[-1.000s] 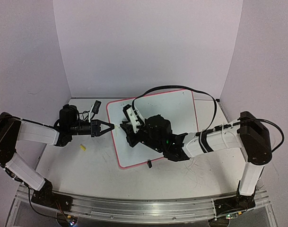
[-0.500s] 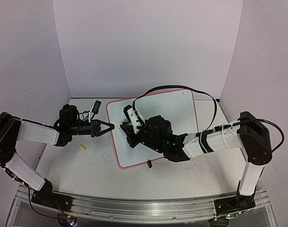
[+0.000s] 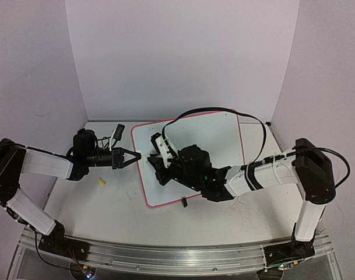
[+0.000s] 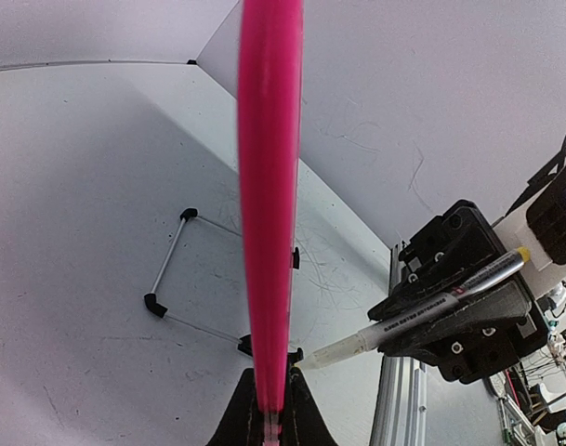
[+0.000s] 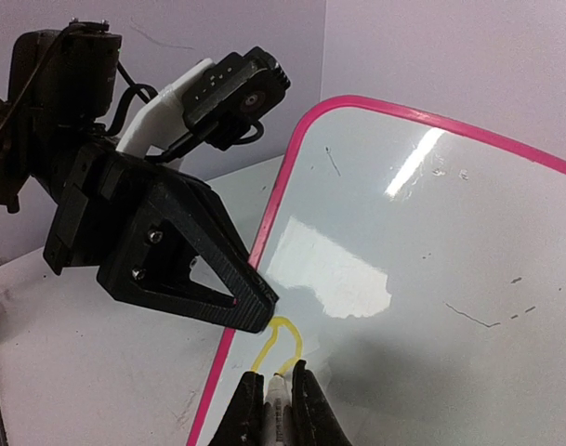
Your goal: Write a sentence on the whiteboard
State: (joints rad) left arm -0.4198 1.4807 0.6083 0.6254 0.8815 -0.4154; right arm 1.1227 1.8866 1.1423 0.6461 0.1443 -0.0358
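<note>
Right gripper (image 5: 276, 381) is clamped on a marker (image 4: 436, 307), with the pale tip pressed to the whiteboard (image 5: 431, 242) close to the rim on the left arm's side. The sentence (image 5: 283, 322) is only one yellow loop, just above the tip. Left gripper (image 5: 250, 305) is pinched shut on the pink rim just beside that loop; from the left wrist the rim runs edge-on up out of the jaws. A thin silver rod frame with black corners shows behind the board. The board sits mid-table between both arms. A small yellow piece (image 3: 101, 182) lies apart on the table (image 3: 107, 210), left of the board.
</note>
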